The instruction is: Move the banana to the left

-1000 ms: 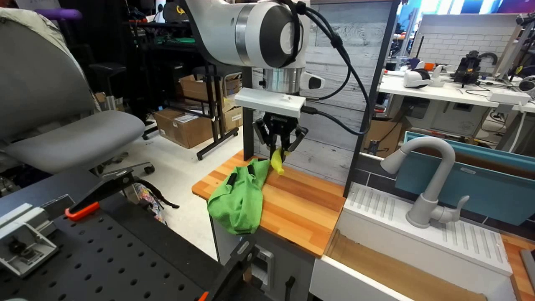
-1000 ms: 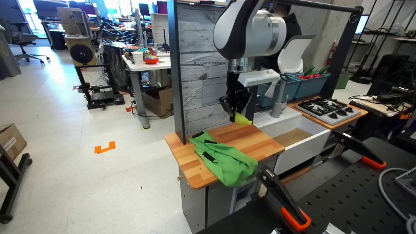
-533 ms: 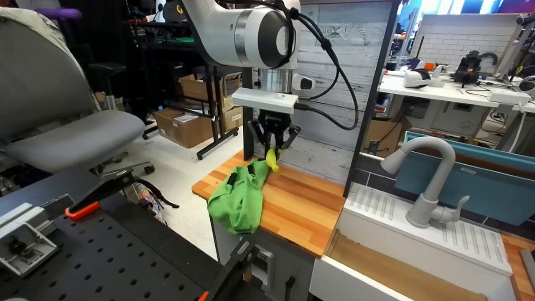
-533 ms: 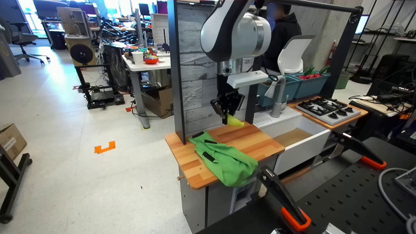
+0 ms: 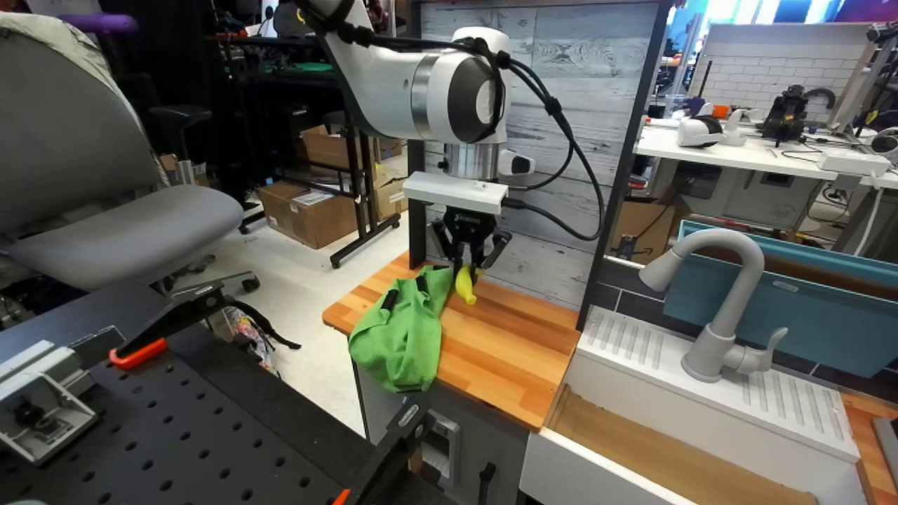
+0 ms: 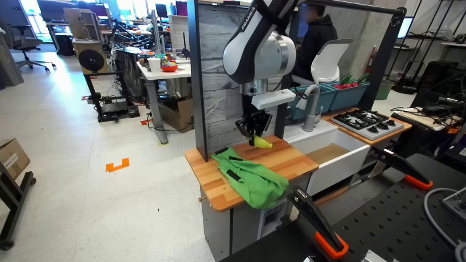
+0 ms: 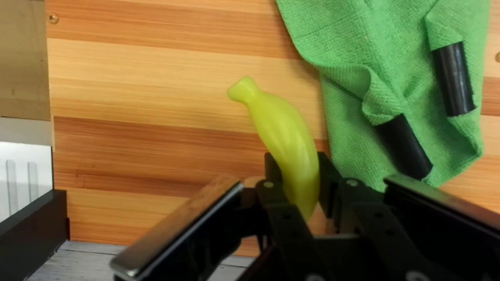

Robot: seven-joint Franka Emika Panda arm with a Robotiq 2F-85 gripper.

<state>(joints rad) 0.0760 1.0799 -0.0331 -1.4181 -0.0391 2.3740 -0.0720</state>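
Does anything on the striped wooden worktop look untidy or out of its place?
Yes, the rumpled green fabric cloth partly hangs over the front edge of the worktop instead of lying flat. I see nothing spilled or damaged.

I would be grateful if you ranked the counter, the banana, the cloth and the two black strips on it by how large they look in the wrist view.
1. counter, going by the part that shows
2. cloth
3. banana
4. upper strip and lower strip, too alike to rank
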